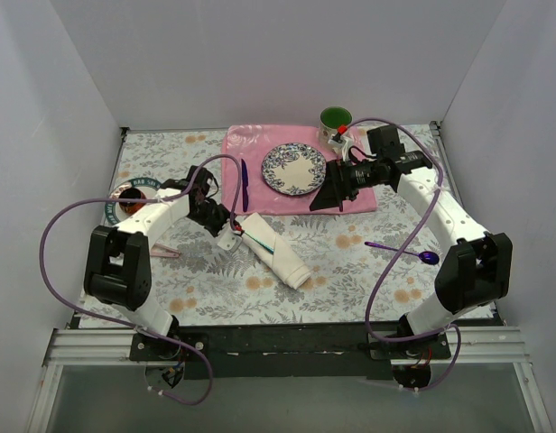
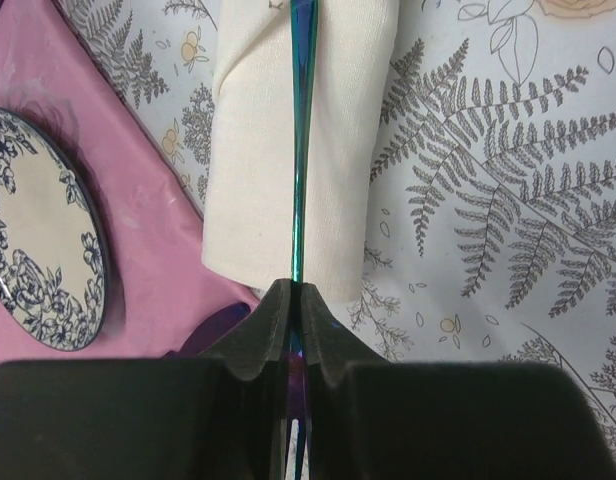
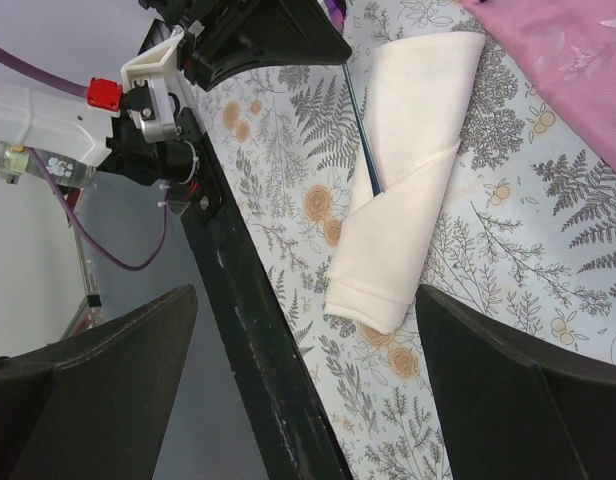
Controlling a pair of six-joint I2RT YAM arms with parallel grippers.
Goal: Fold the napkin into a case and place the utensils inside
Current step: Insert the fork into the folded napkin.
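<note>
We see the case (image 1: 280, 255), a cream-white cloth folded into a narrow, long pocket. It lies slantwise on the fern-printed tablecloth (image 1: 341, 262), just below the pink placemat (image 1: 253, 144). One corner laps diagonally across its front (the right wrist view shows this best), and its near end is straight. The left gripper (image 1: 229, 231) is pinched tight on a thin iridescent teal-blue utensil (image 2: 300, 150), whose shaft runs along the cloth and slips under that flap. The right gripper (image 1: 332, 191) hangs over the placemat with its fingers spread wide, holding nothing. A purple-bowled spoon (image 1: 429, 258) lies well apart to the right.
</note>
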